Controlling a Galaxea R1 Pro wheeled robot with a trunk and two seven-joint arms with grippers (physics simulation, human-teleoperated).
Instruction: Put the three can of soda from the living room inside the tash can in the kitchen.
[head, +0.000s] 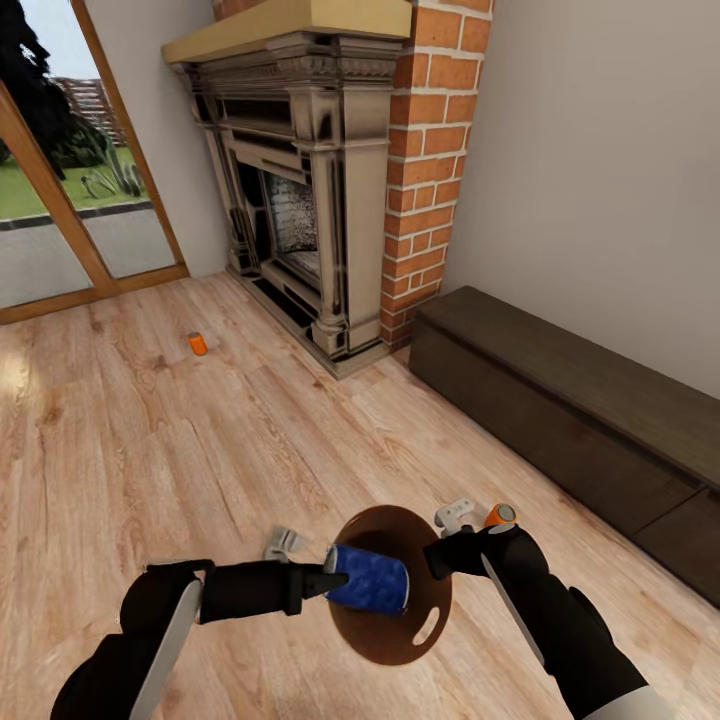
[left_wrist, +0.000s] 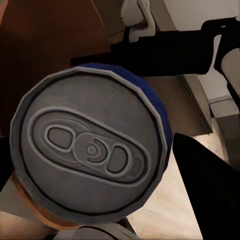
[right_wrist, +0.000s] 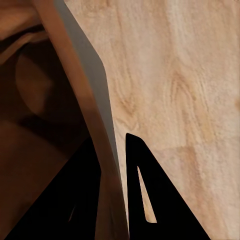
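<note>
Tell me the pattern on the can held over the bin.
Mottled blue soda can, clearest in head view.

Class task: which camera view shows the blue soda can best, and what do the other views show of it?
The head view: the whole blue can lies sideways over the bin. The left wrist view gives its grey top; the right wrist view gives bin wall.

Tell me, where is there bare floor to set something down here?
Wide bare wood floor lies between the glass door, the fireplace and the lone orange can. The dark bench has a bare top. It is crowded around the trash can, where both end effectors and the blue can meet.
</note>
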